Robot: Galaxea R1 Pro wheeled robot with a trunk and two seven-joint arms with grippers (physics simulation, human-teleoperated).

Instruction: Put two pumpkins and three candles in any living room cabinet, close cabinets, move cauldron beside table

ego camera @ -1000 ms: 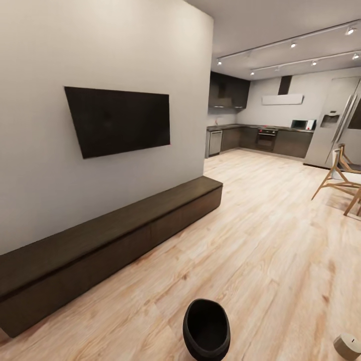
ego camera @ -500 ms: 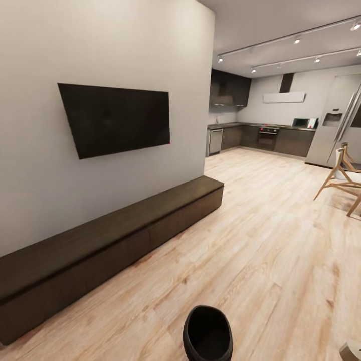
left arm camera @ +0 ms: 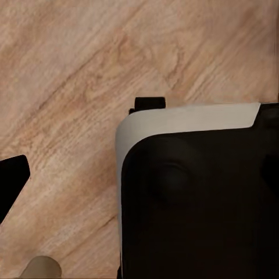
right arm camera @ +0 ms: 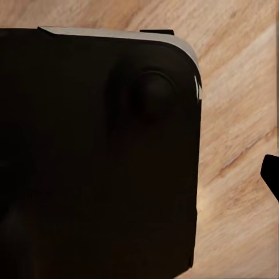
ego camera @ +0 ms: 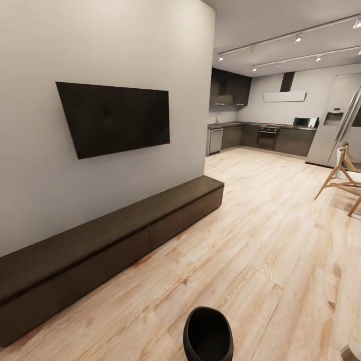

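The cabinet (ego camera: 115,240), a long low dark-brown unit with plain handleless fronts, is seen running from the lower left of the head view up toward the centre, set against a pale wall (ego camera: 100,45). Its front panels are seen flush and closed. A dark television (ego camera: 118,118) is mounted on the wall above it. A black, open-topped rounded vessel, seemingly the cauldron (ego camera: 207,335), is seen at the bottom centre on the light wood floor (ego camera: 260,260), well apart from the cabinet. A kitchen (ego camera: 265,138) is visible in the upper right, with a wooden chair (ego camera: 343,178) at the right edge. In both wrist views a dark robot body panel over floorboards is shown; whether either gripper is wide or narrow cannot be told.
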